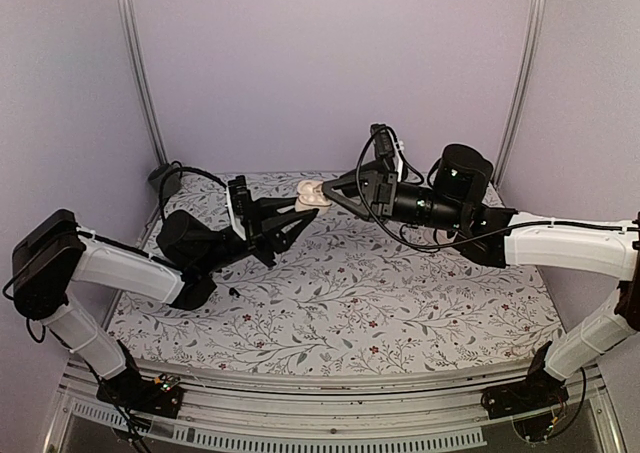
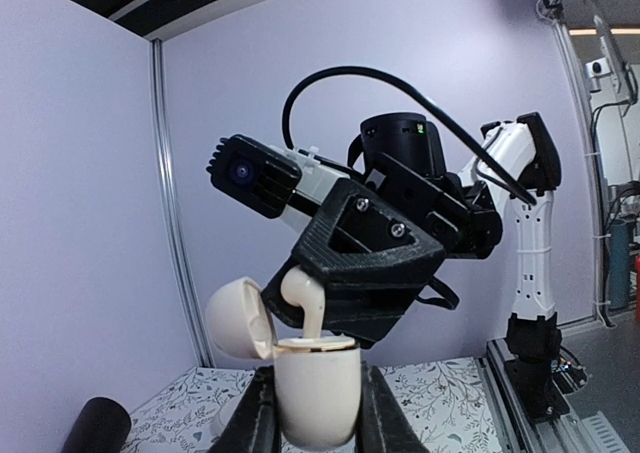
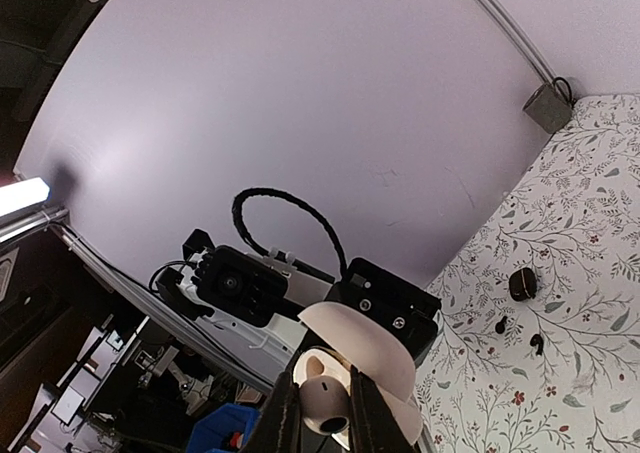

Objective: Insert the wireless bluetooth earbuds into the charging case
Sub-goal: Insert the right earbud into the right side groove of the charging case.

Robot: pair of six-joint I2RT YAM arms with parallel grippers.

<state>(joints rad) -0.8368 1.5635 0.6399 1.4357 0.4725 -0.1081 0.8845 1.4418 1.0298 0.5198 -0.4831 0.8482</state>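
Note:
The charging case [image 2: 318, 393] is cream and egg-shaped, with its lid [image 2: 238, 318] hinged open to the left. My left gripper [image 2: 318, 418] is shut on the case body and holds it upright above the table; it also shows in the top view [image 1: 312, 197]. My right gripper [image 3: 325, 413] is shut on a cream stemmed earbud [image 3: 325, 398]. In the left wrist view the earbud [image 2: 305, 303] hangs stem-down, its tip at the case's open mouth. Both grippers meet at the back middle of the table, left [image 1: 298, 207] and right [image 1: 330, 194]. No black buds show in either gripper.
Three small black bits [image 3: 520, 283] lie on the flowered cloth [image 1: 400, 303], and one shows in the top view [image 1: 232, 291]. A black cylinder [image 2: 95, 428] lies at the left. A grey box [image 3: 545, 106] sits in the back corner. Purple walls close three sides.

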